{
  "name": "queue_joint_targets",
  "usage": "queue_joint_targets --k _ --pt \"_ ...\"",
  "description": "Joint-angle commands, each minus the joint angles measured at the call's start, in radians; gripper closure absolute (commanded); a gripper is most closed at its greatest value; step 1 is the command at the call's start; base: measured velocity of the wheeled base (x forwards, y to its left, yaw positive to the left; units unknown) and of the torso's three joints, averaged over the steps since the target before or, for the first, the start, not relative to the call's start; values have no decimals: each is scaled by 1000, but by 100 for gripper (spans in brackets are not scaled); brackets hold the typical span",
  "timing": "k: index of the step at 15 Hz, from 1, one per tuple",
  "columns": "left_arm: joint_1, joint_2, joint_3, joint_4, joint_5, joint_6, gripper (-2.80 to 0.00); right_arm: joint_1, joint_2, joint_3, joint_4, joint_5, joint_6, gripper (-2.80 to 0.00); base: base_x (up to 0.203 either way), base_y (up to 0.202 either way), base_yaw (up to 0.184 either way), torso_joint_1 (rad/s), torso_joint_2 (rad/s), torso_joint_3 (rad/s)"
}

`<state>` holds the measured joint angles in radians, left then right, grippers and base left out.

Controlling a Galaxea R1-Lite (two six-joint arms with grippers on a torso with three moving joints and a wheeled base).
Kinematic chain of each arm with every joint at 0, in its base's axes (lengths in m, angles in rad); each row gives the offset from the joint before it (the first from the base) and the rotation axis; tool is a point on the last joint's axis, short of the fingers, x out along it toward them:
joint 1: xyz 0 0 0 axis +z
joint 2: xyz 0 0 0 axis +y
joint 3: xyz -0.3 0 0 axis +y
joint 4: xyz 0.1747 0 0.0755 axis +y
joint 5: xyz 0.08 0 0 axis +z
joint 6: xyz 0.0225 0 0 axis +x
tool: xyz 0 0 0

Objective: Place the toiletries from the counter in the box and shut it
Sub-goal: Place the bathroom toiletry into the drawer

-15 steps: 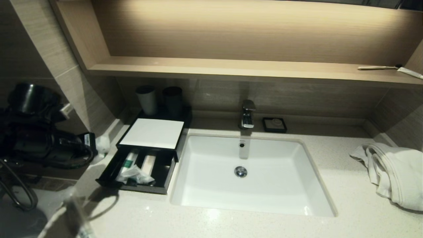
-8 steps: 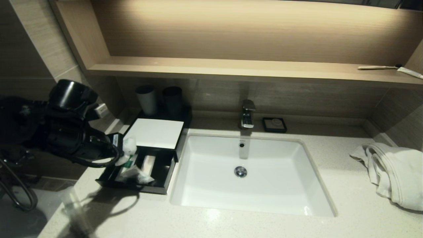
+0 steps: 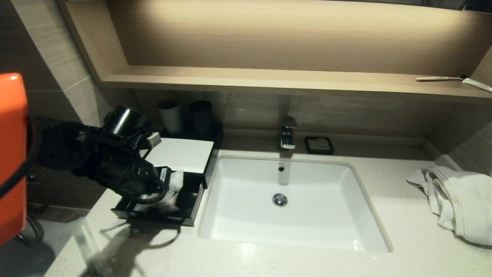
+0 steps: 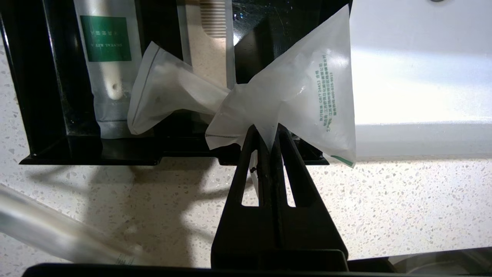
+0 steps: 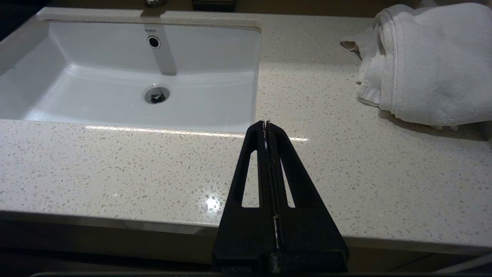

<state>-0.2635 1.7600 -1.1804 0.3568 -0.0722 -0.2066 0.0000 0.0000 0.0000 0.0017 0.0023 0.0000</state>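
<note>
My left gripper [image 3: 169, 184] [image 4: 268, 130] is shut on a crumpled white plastic packet [image 4: 307, 92] [image 3: 176, 181] and holds it above the open black drawer box [image 3: 190, 198] [image 4: 96, 154], over its right part. In the drawer lie a dental-kit packet with a green label [image 4: 107, 69], a comb packet [image 4: 209, 46] and another crumpled white packet [image 4: 165, 96]. The box's white top [image 3: 180, 154] lies behind the arm. My right gripper [image 5: 266, 125] is shut and empty, over the counter's front edge right of the sink.
A white sink [image 3: 292, 207] [image 5: 134, 77] lies right of the box, with a tap [image 3: 288, 132] and a soap dish [image 3: 319, 145] behind. Two cups [image 3: 171, 115] stand behind the box. A white towel [image 3: 457, 200] [image 5: 430, 61] lies at the right. A toothbrush [image 3: 438, 79] is on the shelf.
My left arm has swung in from the far left, to the right and over the open drawer, carrying the white packet with it. The right arm has not moved.
</note>
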Motion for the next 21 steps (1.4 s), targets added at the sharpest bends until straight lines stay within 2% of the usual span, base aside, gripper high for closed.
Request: queue_joint_targets --k 1,8,21 --pt "-3 23 -4 2 0 5 0 0 0 0 0 1 0 0 0 0 0 0 0 0" --pt "-22 95 -13 -15 -1 13 0 0 0 0 0 1 0 0 0 0 0 0 0 0" --pt "-34 206 -120 -9 0 9 0 0 0 0 0 1 0 0 0 0 0 0 0 0"
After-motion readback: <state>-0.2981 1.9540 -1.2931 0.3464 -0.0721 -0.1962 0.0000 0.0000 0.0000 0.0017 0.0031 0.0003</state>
